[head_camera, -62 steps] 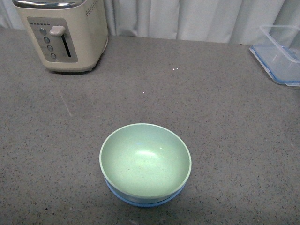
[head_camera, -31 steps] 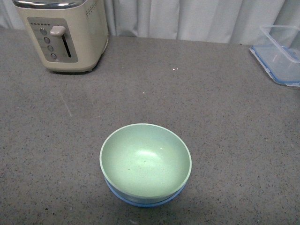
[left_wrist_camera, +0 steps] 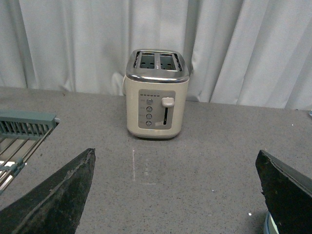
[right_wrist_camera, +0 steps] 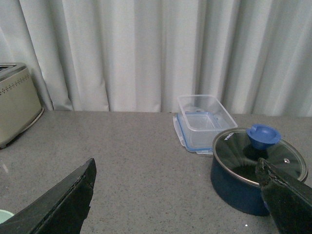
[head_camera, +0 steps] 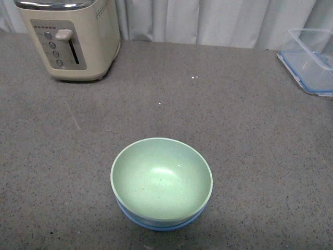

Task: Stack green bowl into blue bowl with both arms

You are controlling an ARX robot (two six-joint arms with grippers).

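In the front view the green bowl (head_camera: 161, 179) sits nested inside the blue bowl (head_camera: 156, 224), of which only a thin rim shows below it, near the table's front edge. Neither arm shows in the front view. In the left wrist view my left gripper (left_wrist_camera: 178, 195) is open and empty above bare table, with a sliver of the blue bowl's rim (left_wrist_camera: 267, 225) beside one finger. In the right wrist view my right gripper (right_wrist_camera: 178, 200) is open and empty, with a sliver of the green bowl (right_wrist_camera: 5, 215) at the frame's edge.
A cream toaster (head_camera: 70, 39) stands at the back left. A clear lidded container (head_camera: 311, 60) is at the back right. The right wrist view shows a dark blue pot with a glass lid (right_wrist_camera: 253, 165). A wire rack (left_wrist_camera: 19, 134) shows in the left wrist view.
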